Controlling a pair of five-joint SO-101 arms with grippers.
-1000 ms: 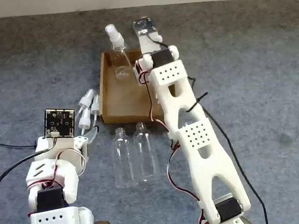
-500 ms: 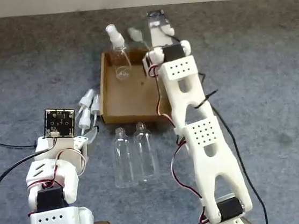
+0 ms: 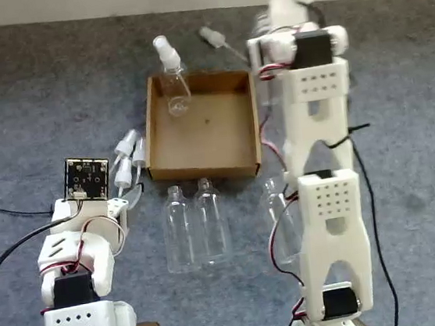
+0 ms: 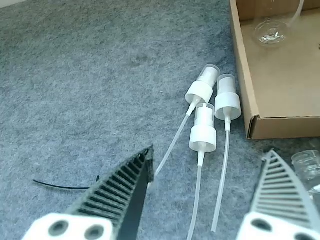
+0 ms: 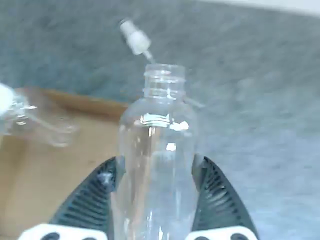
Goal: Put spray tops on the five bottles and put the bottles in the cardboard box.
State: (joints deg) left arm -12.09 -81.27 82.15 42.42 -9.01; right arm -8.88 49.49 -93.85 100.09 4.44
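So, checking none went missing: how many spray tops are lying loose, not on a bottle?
4. Three spray tops lie together beside the cardboard box, before the left gripper; one lies beyond the box's far wall. The right arm might hide others.

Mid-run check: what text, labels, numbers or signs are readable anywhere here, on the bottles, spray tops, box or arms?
No text can be read in any view.
Cardboard box: plain, no print visible.
Bottle held in the right tool: clear, no label.
Loose spray tops: plain white, no marks.
Circuit board on the left arm: any markings are too small to read.
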